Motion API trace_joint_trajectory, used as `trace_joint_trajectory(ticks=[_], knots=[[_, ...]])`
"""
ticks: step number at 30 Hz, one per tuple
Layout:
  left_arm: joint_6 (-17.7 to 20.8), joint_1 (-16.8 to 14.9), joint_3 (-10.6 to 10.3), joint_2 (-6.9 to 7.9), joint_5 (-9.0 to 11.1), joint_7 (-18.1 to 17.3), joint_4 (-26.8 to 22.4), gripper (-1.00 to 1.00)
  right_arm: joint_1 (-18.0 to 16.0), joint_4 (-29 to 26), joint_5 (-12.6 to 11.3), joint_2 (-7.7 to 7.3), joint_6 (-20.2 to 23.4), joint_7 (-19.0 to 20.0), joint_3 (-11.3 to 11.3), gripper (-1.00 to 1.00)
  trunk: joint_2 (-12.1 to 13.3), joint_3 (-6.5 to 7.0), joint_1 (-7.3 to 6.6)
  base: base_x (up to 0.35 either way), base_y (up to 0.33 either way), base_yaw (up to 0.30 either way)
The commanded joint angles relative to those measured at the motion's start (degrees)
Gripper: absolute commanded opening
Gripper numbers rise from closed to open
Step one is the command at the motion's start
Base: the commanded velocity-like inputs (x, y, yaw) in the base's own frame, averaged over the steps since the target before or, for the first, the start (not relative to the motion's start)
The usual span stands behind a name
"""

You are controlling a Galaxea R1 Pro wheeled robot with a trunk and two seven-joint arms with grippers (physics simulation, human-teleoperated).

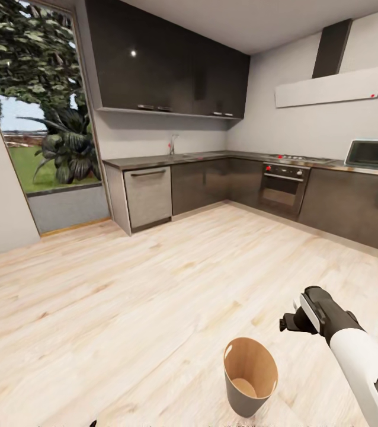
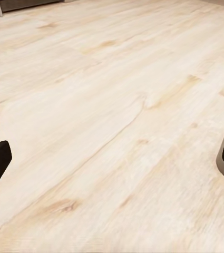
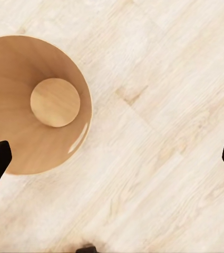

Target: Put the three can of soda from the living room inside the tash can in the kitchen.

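The tash can [image 1: 245, 398] stands upright on the pale wood floor of the kitchen, a tapered bucket with a tan inside and a grey outer wall. Seen from above in the right wrist view, the tash can [image 3: 18, 138] shows a bare round bottom with nothing lying in it. My right gripper [image 1: 285, 323] hovers above the floor just right of the bucket's rim. It is open [image 3: 112, 158], fingers wide apart and empty. My left gripper [image 2: 112, 158] is open too, over bare floorboards. The cans of soda are out of view.
Grey lower cabinets run along the back and right walls, with a dishwasher [image 1: 147, 196], a built-in oven [image 1: 284, 187] and a microwave [image 1: 374, 154] on the counter. A chrome tap [image 1: 172, 144] stands at the sink. A tall window [image 1: 47, 118] is at the left.
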Motion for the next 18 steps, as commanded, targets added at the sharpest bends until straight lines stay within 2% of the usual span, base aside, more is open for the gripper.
trace_joint_trajectory(ticks=[1, 18], knots=[[0.0, 0.0, -0.01, 0.0, -0.02, -0.03, 0.0, 1.0, 0.0, 0.0, 0.01, -0.05, -0.02, 0.0, -0.04, 1.0, -0.42, -0.18, 0.23, 0.0, 0.0, 0.0], [0.59, -0.89, 0.66, 0.11, 0.04, -0.12, -1.36, 1.0, 0.0, 0.07, -0.05, -0.02, -0.04, 0.12, 0.01, 1.0, -7.23, -3.24, 3.96, 0.0, 0.0, 0.0]])
